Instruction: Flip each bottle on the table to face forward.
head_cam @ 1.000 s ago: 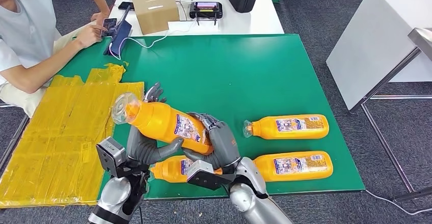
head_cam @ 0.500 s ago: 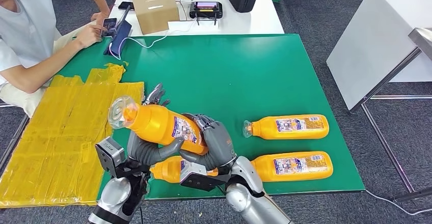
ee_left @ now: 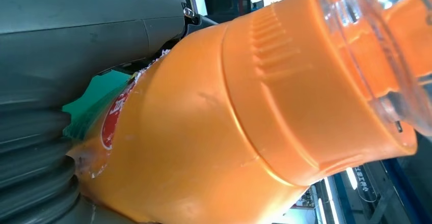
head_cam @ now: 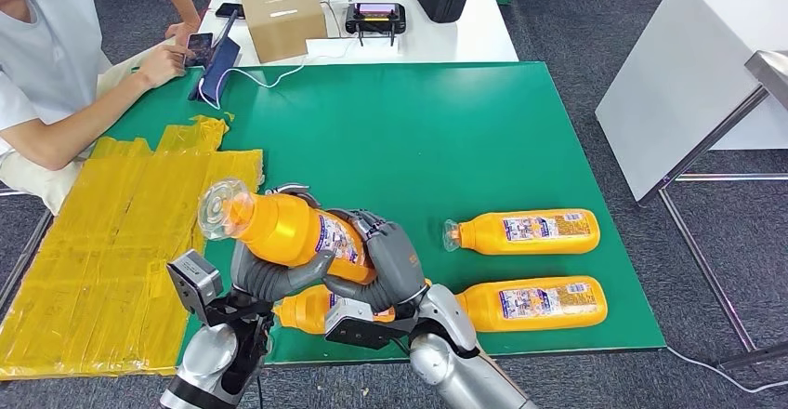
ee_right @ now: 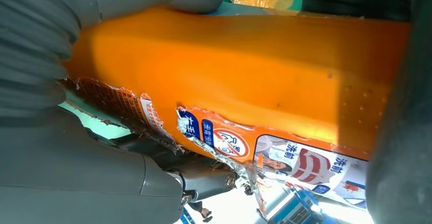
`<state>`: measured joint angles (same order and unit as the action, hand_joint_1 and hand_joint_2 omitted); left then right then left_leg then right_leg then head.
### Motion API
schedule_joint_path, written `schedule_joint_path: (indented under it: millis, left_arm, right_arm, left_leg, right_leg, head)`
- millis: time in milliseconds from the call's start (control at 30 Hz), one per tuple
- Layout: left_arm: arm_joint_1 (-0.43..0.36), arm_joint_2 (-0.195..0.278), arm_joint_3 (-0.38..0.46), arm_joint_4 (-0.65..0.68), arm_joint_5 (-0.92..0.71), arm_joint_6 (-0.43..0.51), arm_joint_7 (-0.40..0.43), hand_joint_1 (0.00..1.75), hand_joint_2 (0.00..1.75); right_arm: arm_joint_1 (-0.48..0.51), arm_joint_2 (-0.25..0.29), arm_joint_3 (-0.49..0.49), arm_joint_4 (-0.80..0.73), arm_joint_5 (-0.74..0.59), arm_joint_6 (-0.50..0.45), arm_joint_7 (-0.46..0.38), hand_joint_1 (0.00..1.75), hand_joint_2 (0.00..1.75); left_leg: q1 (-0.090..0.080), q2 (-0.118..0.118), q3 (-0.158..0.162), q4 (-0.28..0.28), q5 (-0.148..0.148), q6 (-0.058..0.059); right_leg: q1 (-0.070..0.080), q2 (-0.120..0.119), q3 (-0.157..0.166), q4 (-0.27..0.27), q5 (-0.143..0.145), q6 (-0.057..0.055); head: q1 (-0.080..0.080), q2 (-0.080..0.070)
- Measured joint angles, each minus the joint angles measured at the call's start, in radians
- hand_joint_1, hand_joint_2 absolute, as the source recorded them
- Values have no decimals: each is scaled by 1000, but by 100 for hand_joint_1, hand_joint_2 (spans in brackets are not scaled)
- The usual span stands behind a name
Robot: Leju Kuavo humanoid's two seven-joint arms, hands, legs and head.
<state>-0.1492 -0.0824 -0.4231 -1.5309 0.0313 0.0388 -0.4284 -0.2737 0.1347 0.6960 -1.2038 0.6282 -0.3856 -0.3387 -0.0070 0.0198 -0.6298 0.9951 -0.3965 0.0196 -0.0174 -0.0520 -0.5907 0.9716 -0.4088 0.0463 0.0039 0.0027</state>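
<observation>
Both hands' fingers clamp the raised orange bottle (head_cam: 288, 230), left hand (head_cam: 269, 274) under its neck end, right hand (head_cam: 386, 265) round its base, long axis slanting cap-left above the worktop (head_cam: 418, 139).

Two bottles (head_cam: 523, 230) lie right of the held bottle (head_cam: 283, 230), one (head_cam: 311, 309) beneath.

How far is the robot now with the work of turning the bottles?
Two bottles on the green table lie label up, so they look done. The left hand and right hand hold a third bottle above the table, in turning. A fourth bottle lies beneath it; it lies label up too.
</observation>
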Motion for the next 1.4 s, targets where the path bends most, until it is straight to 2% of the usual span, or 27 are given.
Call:
schedule_joint_path:
  millis: [333, 367, 467, 500, 633, 733, 800, 867, 1000, 1100, 1167, 1333, 1400]
  left_arm:
    - [0, 0, 0, 0, -2, 9, 0, 175, 175]
    - [0, 0, 0, 0, -7, 21, 0, 175, 175]
    - [-1, -2, -3, -1, -36, 86, 2, 175, 175]
    - [-2, -4, -5, -1, -44, 110, 4, 175, 175]
    - [-16, -9, -7, 0, -109, 246, 5, 175, 175]
    - [-46, -5, 12, 9, -269, 431, 7, 175, 175]
    - [-74, -1, 34, 23, -397, 521, 30, 175, 175]
    - [-101, 5, 58, 41, -477, 538, 71, 175, 175]
    - [-135, 23, 105, 80, -507, 488, 137, 175, 175]
    - [-153, 41, 132, 112, -622, 497, 184, 175, 175]
    - [-173, 54, 143, 146, -760, 507, 240, 175, 175]
    - [-247, 91, 164, 289, -1260, 590, 435, 175, 175]
    - [-270, 99, 171, 338, -1326, 610, 459, 175, 175]
  right_arm:
    - [-2, 0, 3, 6, 1, -2, 0, 175, 175]
    - [-2, 0, 3, 6, 2, -5, 1, 167, 175]
    - [-1, 0, 2, 6, -4, -28, 5, 36, 175]
    - [0, 0, 1, 6, -12, -37, 5, 0, 175]
    - [19, 1, -16, -12, -58, -67, -7, 0, 175]
    - [42, -3, -38, -58, -80, -84, -11, 0, 175]
    - [58, -7, -55, -101, -92, -91, -15, 0, 175]
    - [75, -11, -71, -150, -104, -97, -20, 0, 175]
    - [109, -20, -101, -244, -113, -113, -24, 0, 175]
    - [131, -27, -122, -303, -98, -133, -28, 0, 175]
    - [140, -31, -130, -334, -83, -142, -30, 0, 175]
    - [151, -38, -136, -392, -58, -146, -30, 0, 175]
    - [152, -40, -136, -405, -54, -146, -30, 0, 175]
  left_leg:
    - [0, 0, 0, 0, 0, 0]
    - [0, 0, 0, 0, 0, 0]
    - [0, 0, 0, 0, 0, 0]
    - [0, 0, 0, 0, 0, 0]
    - [0, 0, 0, 0, 0, 0]
    - [0, 0, 0, 0, 0, 0]
    - [0, 0, 0, 0, 0, 0]
    - [0, 0, 0, 0, 0, 0]
    - [0, 0, 0, 0, 0, 0]
    - [0, 0, 0, 0, 0, 0]
    - [0, 0, 0, 0, 0, 0]
    - [0, 0, 0, 0, 1, -1]
    - [0, 0, 0, 0, 1, -1]
  right_leg:
    - [0, 0, 0, 0, 0, 0]
    - [0, 0, 0, 0, 0, 0]
    - [0, 0, 0, 0, 0, 0]
    - [0, 0, 0, 0, 0, 0]
    - [0, 0, 0, 0, 0, 0]
    - [0, 0, 0, 0, 0, 0]
    - [0, 0, 0, 0, 0, 0]
    - [0, 0, 0, 0, 0, 0]
    - [0, 0, 0, 0, 0, 0]
    - [0, 0, 0, 0, 0, 0]
    - [0, 0, 0, 0, 0, 0]
    - [0, 0, 0, 0, 0, 0]
    - [0, 0, 0, 0, 0, 0]
  head:
    - [0, 0]
    - [0, 0]
    - [0, 0]
    - [0, 0]
    - [0, 0]
    - [0, 0]
    - [0, 0]
    - [0, 0]
    - [0, 0]
    - [0, 0]
    - [0, 0]
    - [0, 0]
    - [0, 0]
